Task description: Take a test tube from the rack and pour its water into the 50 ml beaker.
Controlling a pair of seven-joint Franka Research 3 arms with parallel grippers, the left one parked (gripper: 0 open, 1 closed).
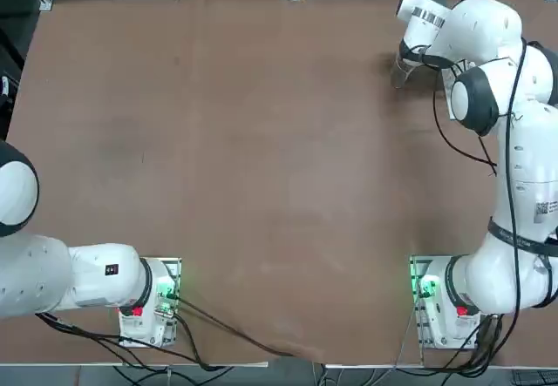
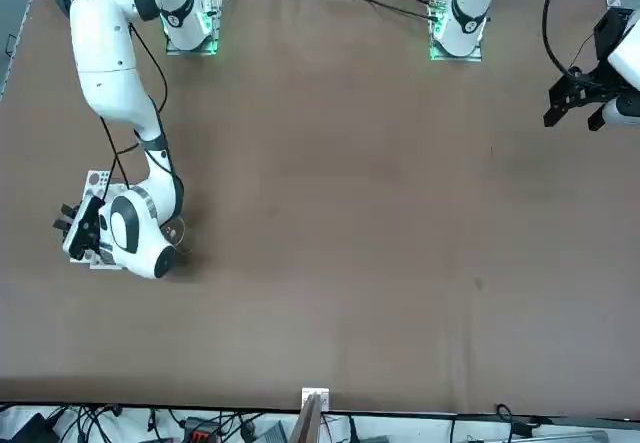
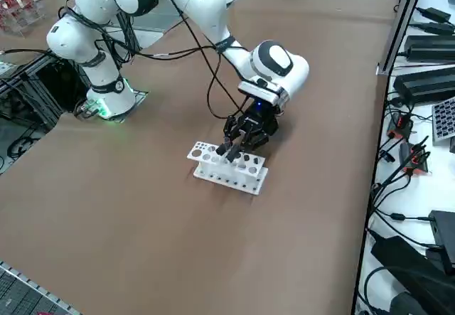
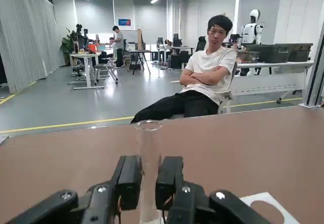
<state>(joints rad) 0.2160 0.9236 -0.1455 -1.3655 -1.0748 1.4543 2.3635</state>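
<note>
The white rack (image 3: 227, 170) stands on the brown table near its far right corner; one end of the rack (image 2: 97, 179) shows in the front view, and a corner of the rack (image 4: 268, 204) in the wrist view. My right gripper (image 3: 232, 147) hangs over the rack, pointing sideways. The wrist view has the gripper (image 4: 148, 176) shut on a clear upright test tube (image 4: 148, 143), whose open rim stands above the fingers (image 4: 128, 176). The water cannot be made out. A faint clear round shape beside the arm looks like the 50 ml beaker (image 2: 173, 231), also faint from above (image 1: 403, 76).
A person (image 4: 202, 82) sits with folded arms beyond the table's edge. Cables and black devices (image 3: 426, 45) lie on the bench past the table's right side. The parked left arm (image 1: 52, 273) stays at its base.
</note>
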